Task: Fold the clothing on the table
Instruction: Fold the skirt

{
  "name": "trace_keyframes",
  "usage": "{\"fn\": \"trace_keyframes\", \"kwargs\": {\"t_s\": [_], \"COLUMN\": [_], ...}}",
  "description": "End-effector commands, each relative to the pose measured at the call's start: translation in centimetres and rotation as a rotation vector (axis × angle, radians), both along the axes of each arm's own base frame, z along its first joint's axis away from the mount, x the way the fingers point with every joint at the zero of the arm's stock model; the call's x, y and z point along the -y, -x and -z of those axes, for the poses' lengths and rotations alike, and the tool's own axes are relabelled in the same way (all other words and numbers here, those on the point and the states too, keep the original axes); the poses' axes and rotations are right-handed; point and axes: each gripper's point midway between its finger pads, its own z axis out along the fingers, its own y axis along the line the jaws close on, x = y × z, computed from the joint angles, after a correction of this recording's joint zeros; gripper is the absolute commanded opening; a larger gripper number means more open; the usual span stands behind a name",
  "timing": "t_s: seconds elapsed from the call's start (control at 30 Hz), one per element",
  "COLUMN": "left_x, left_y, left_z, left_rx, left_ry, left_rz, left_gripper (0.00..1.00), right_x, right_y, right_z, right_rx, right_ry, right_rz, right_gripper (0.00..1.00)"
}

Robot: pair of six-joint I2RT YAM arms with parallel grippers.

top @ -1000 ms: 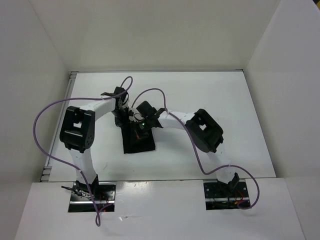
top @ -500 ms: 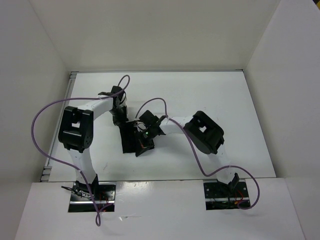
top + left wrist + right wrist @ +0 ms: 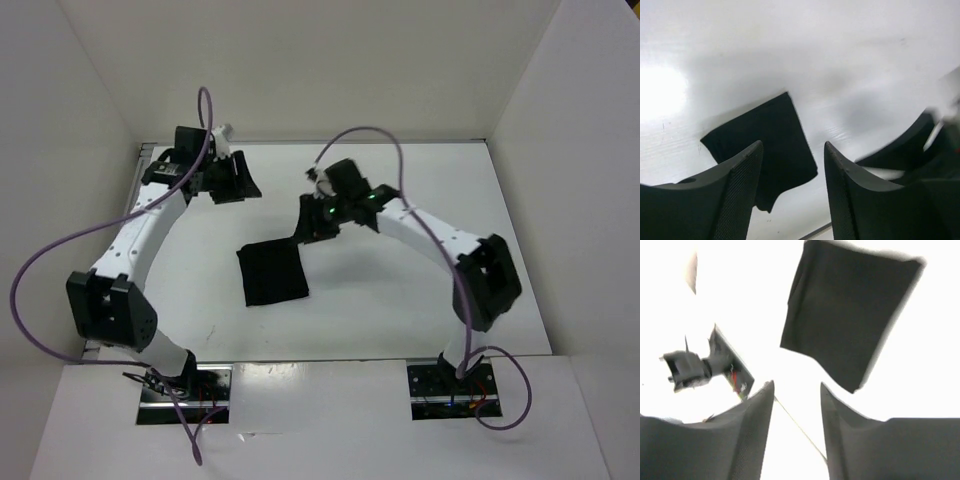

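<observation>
The clothing is a black, roughly square piece lying flat on the white table, left of centre. My left gripper is raised near the far left corner, open and holding nothing. In the left wrist view, the clothing lies below and beyond the left gripper. My right gripper hangs above the table just beyond the clothing's far right corner, open and holding nothing. In the right wrist view, the clothing sits past the right gripper.
White walls close in the table on three sides. Purple cables loop off both arms. The right arm's elbow is over the table's right side. The left arm's base plate and the table's near edge show in the right wrist view.
Both grippers were shut low over the clothing; now they have opened, lifted and pulled back toward the far side. The clothing lies flat, apart from both.
</observation>
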Motion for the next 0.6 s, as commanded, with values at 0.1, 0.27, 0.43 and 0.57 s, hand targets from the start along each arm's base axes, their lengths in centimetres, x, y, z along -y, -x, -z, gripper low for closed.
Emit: {"fn": "trace_keyframes", "kwargs": {"t_s": [0.1, 0.27, 0.43, 0.57], "left_x": [-0.1, -1.4, -2.0, -2.5], "left_y": [2.4, 4.5, 6.6, 7.7], "left_z": [-5.2, -2.5, -0.2, 1.5], "left_rx": [0.182, 0.143, 0.128, 0.097], "left_ry": [0.093, 0.095, 0.102, 0.098], "left_rz": [0.094, 0.064, 0.053, 0.009], "left_gripper": [0.62, 0.63, 0.63, 0.68], "right_x": [12.0, 16.9, 18.6, 18.8], "right_y": [-6.7, -5.9, -4.3, -3.3], "right_z": [-8.5, -8.3, -7.1, -5.5], "right_rx": [0.218, 0.233, 0.225, 0.17], "right_ry": [-0.007, -0.013, 0.017, 0.02], "right_rz": [0.381, 0.507, 0.552, 0.556], "right_gripper": [0.62, 0.89, 0.9, 0.9]}}
